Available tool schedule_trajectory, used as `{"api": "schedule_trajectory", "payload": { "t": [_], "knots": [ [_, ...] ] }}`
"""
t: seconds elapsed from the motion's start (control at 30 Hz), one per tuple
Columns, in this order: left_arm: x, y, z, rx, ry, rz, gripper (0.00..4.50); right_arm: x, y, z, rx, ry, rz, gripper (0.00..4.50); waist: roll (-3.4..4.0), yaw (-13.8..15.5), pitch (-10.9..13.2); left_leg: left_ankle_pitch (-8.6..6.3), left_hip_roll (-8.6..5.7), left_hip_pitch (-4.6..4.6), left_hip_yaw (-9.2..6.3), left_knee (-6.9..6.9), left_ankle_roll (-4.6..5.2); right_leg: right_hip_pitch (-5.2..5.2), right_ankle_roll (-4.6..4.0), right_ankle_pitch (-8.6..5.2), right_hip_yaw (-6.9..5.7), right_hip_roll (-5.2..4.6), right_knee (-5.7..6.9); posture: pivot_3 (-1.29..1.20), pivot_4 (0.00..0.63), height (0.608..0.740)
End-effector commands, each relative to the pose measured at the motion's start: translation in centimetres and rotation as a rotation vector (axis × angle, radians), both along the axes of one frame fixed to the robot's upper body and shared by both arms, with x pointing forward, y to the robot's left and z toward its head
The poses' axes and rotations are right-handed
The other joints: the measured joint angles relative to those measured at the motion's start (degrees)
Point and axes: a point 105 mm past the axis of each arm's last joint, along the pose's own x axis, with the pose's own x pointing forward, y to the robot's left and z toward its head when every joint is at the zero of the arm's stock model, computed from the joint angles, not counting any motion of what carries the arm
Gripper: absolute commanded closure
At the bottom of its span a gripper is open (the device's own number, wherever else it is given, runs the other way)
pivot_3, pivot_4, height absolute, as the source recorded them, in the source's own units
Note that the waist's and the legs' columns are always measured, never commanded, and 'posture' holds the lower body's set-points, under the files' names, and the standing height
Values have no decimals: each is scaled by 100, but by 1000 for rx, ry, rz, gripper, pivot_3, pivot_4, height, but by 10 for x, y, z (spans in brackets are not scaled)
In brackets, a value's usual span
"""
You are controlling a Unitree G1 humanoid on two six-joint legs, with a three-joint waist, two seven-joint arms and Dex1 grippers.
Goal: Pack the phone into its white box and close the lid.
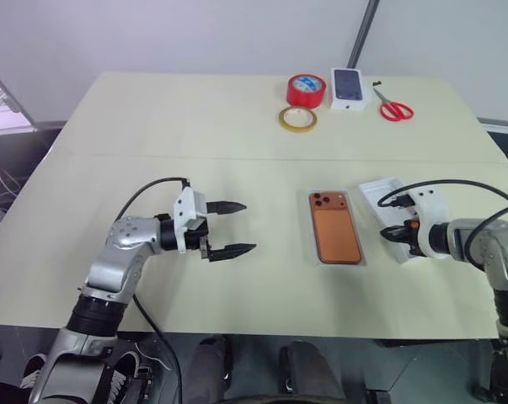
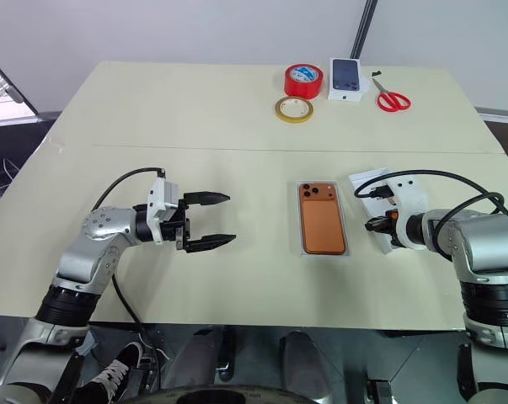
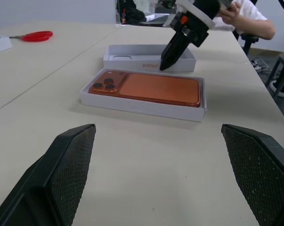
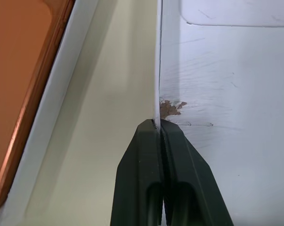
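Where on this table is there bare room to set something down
Bare patches: the table left of the yellow tape ring, and between the left pincer and the phone in the white box. Crowded: the lid beside it, pinched by the right pincer.

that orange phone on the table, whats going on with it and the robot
The phone already lies back-up in the white box on the table. The right tool has shut on the left wall of the lid, which lies open side up just right of the box. The left tool hovers open, left of the box, holding nothing. The lid is not yet on.
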Motion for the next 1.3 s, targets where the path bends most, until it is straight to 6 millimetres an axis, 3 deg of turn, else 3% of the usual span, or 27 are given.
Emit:
{"api": "schedule_trajectory", "payload": {
  "t": [0.03,0.3,0.37,0.5,0.57,0.7,0.83,0.93,1.03,1.13,1.2,1.3],
  "knots": [
    [3,0,10,0,-41,7,0,0,1,0,101,9,-49,4469,0,-3,0,0,0,0,0,0,0,-1,0,0,0,0,0,0,150,740],
    [9,-1,10,1,-39,18,0,23,4,34,275,-162,-165,4469,11,-14,6,0,0,-5,2,-2,0,-11,0,0,3,1,4,0,150,740],
    [11,0,11,-4,-33,24,0,32,12,49,361,-228,-164,4469,12,-13,7,0,0,-6,3,-6,0,-15,1,0,4,2,4,0,150,740],
    [14,-2,10,-2,-36,32,0,42,50,91,624,-375,-49,4469,15,-14,8,1,-1,-7,7,-21,-1,-26,1,1,7,5,6,0,150,740],
    [15,-3,11,-5,-32,35,0,42,63,101,721,-392,-30,4469,16,-10,8,2,0,-6,6,-26,-2,-30,2,1,6,7,8,0,150,740],
    [18,-6,12,-29,-13,57,0,26,102,99,917,-388,103,4469,15,10,8,6,0,-7,5,-37,-8,-35,2,1,4,6,10,0,150,740],
    [19,-8,17,-73,-16,86,0,-12,145,90,1082,-339,322,4469,18,-6,10,6,-2,-8,8,-45,-8,-37,2,1,7,4,6,0,150,740],
    [17,-9,22,-102,-25,93,0,-33,162,95,1198,-309,398,4469,19,-40,10,8,-2,-7,13,-45,-10,-42,2,1,13,4,12,0,150,740],
    [18,-10,27,-131,-40,105,0,-49,166,94,1274,-211,358,4469,18,-41,10,10,-1,-2,13,-45,-10,-36,2,1,13,3,12,0,150,740],
    [15,-11,29,-150,-18,89,837,-63,170,72,1245,-104,329,4500,17,-41,11,11,-1,-3,13,-42,-7,-32,3,0,12,6,7,0,150,740],
    [13,-13,28,-151,-19,89,1928,-65,169,65,1227,-75,306,4500,17,-49,11,12,-1,-3,13,-40,-6,-31,3,0,12,11,7,0,150,740],
    [8,-20,23,-159,4,75,3408,-52,161,50,1227,-38,170,4500,17,-43,11,12,2,0,14,-40,-6,-31,3,0,14,16,9,0,150,740]
  ]
}}
